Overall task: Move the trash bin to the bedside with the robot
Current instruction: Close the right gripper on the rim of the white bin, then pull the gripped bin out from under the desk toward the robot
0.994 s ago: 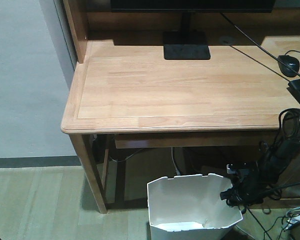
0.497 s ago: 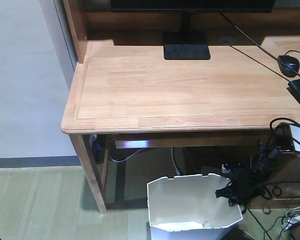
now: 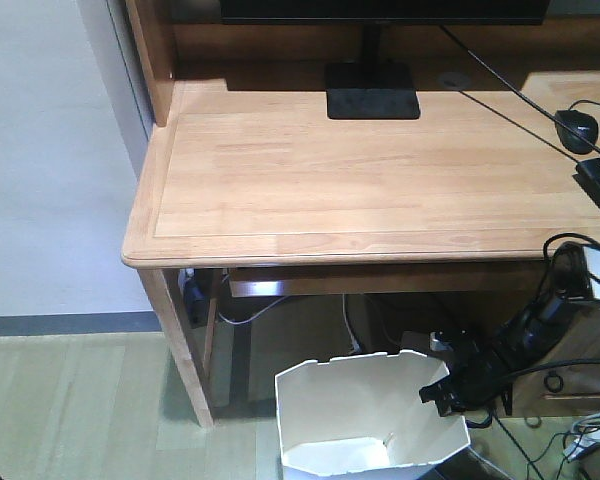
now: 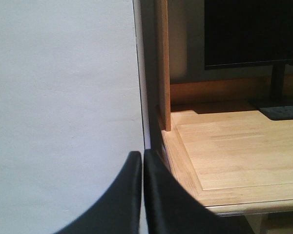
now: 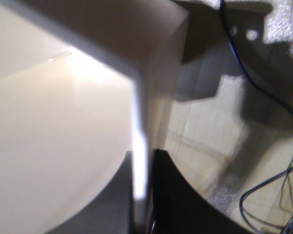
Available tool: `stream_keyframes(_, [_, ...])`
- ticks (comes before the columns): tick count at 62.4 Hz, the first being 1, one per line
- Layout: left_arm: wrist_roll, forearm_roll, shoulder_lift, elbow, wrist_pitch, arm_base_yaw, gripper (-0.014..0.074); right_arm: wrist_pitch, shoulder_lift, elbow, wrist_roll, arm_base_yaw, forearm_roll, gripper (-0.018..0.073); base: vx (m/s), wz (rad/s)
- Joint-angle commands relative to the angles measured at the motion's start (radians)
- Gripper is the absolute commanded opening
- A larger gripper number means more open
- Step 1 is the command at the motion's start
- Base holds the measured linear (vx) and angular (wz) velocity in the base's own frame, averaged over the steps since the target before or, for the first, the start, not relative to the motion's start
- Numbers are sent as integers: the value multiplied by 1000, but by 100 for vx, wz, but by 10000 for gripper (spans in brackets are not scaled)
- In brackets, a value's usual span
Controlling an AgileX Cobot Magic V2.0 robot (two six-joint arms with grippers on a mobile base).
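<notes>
Below desk (image 3: 360,190) front, right gripper (image 3: 442,392) pinches bin (image 3: 350,420) wall at rim, finger each side — likely grip for dragging. Left gripper (image 4: 142,161) clenched, empty, raised clear.

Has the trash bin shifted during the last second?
Yes. In the front view the trash bin has slid left, narrowing its gap to the desk leg. The right tool is clamped on its rim.

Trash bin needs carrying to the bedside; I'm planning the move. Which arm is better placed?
Right: the right gripper is shut on the trash bin wall. The left gripper is shut on nothing, up beside the desk.
</notes>
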Motion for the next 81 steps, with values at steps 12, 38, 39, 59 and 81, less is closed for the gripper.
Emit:
stream_keyframes(12, [-14, -9, -14, 12, -75, -6, -6, 205, -184, 180, -204, -43, 161, -5, 0, 0])
stream_keyframes(38, [-14, -9, -14, 12, -75, -6, -6, 228, -464, 539, -485, -42, 438, -5, 0, 0])
stream_keyframes(39, [-14, -9, -14, 12, -75, -6, -6, 232, -475, 551, -499, -42, 447, -5, 0, 0])
stream_keyframes(59, [-14, -9, -14, 12, -75, -6, -6, 276, -657, 707, -575, -42, 529, -5, 0, 0])
stream_keyframes(81, [-14, -9, -14, 12, -75, -6, -6, 414, -730, 737, -558, -42, 529, -5, 0, 0])
